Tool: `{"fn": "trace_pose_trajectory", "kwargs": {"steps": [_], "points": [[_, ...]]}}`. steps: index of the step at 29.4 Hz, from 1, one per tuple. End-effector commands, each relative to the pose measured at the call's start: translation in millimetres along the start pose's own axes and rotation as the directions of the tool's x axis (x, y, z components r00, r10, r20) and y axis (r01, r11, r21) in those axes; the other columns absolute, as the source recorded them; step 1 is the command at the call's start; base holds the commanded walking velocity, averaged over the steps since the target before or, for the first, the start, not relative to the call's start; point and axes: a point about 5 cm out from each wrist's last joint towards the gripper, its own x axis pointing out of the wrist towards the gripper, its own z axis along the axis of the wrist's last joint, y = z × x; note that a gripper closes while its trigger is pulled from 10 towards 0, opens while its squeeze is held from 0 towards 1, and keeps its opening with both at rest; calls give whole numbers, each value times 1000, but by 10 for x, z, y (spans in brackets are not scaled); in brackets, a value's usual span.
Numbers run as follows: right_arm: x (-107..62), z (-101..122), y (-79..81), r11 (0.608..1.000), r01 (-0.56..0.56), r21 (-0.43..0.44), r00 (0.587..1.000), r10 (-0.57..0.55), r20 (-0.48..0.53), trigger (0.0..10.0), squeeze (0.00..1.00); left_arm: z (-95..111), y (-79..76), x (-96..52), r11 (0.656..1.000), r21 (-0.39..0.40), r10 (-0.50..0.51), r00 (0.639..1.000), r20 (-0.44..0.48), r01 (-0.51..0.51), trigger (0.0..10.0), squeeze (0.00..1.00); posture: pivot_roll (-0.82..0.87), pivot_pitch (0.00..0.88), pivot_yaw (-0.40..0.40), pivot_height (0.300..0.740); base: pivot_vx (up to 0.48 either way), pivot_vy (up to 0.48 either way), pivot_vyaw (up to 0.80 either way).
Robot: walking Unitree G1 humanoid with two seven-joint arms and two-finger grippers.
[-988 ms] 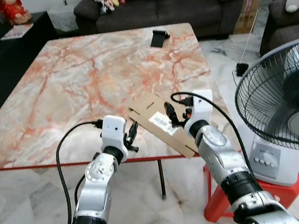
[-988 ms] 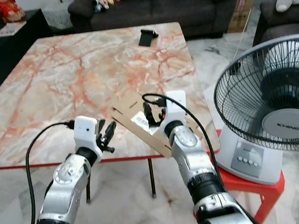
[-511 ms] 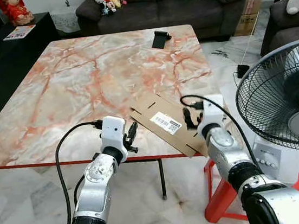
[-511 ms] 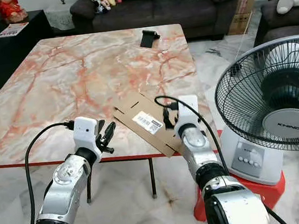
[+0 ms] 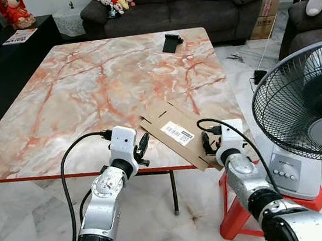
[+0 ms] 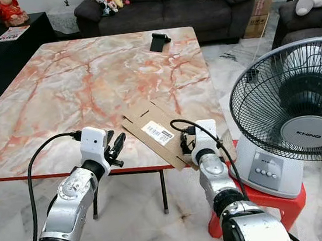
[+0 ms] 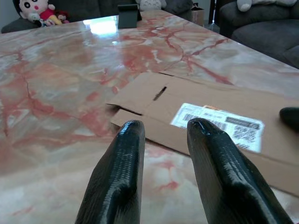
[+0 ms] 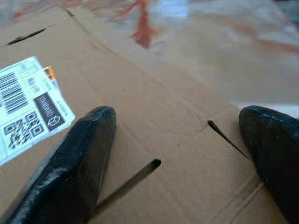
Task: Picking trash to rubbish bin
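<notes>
- Flattened cardboard [image 5: 177, 131] with a white barcode label [image 5: 177, 133] lies at the near right corner of the marble table [image 5: 86, 88], one end poking past the table's edge.
- Right gripper [image 8: 180, 154] sits at that overhanging end, its 2 black fingers [image 8: 77, 163] spread wide over the cardboard near a slot cut in it; whether they touch it cannot be told.
- Left gripper [image 7: 163, 128] hovers at the near table edge, just beside the cardboard's left end, its 2 fingers parted by a narrow gap and holding nothing.
- A black phone stand [image 5: 171, 41] stands at the far edge of the table.
- A fan [image 5: 308, 120] rests on a red stool [image 5: 243, 216] to the right.
</notes>
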Motion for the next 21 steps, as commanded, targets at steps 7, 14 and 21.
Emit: {"fn": "trace_pose_trajectory", "kwargs": {"steps": [7, 14, 21], "points": [[-121, -146, 171, 992, -123, -29, 991, 124, 52, 10000, 0, 5, -14, -12, 1000, 8, -12, 1000, -3, 12, 10000, 0, 73, 34, 44, 740, 0, 0, 0], [-229, -244, 126, 984, -162, -73, 983, 167, 71, 10000, 0, 6, -32, 7, 1000, 2, -15, 1000, -1, 15, 10000, 0, 60, 38, 40, 740, 0, 0, 0], [-332, -172, 66, 972, -197, -125, 968, 213, 129, 10000, 0, -13, -54, 3, 1000, -2, -21, 1000, -5, 21, 10000, 0, 53, 32, 36, 740, 0, 0, 0]]}}
